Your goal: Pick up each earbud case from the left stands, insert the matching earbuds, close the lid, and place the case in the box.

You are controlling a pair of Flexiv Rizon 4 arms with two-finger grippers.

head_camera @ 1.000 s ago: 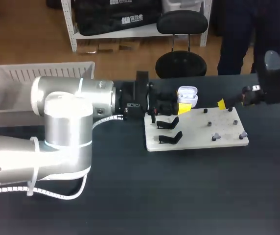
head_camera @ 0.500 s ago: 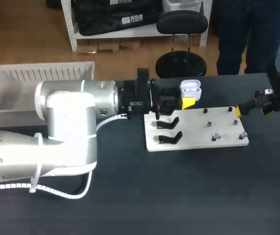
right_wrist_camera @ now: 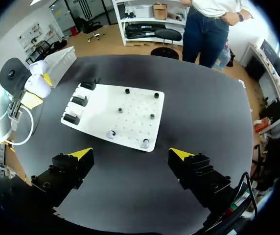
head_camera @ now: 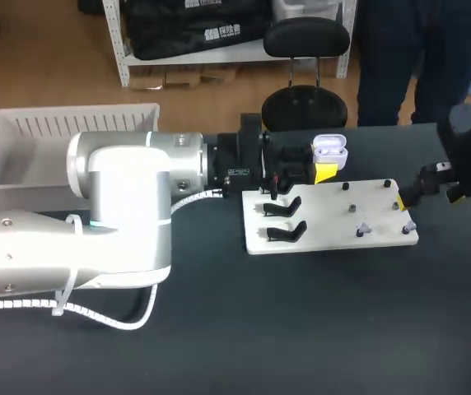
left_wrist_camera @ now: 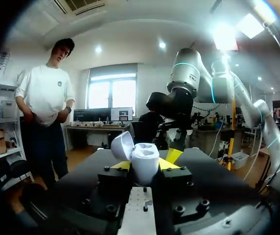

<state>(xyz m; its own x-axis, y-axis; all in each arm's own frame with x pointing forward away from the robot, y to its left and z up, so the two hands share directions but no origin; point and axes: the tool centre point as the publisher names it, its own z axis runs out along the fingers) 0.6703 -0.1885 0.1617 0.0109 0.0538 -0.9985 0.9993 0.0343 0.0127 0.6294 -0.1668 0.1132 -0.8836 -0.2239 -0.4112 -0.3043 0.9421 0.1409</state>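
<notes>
From the left of the head view comes the left arm: fat silver-grey cylinders with a white rounded joint cap. A white coiled cable runs along it, held by white cable ties. The wrist section is black and blocky, with small screw heads. The left gripper has black finger blocks and bright yellow tips. At the right edge, the right arm looks dark grey. The right gripper has two black stepped fingers with yellow wedge tips.
</notes>
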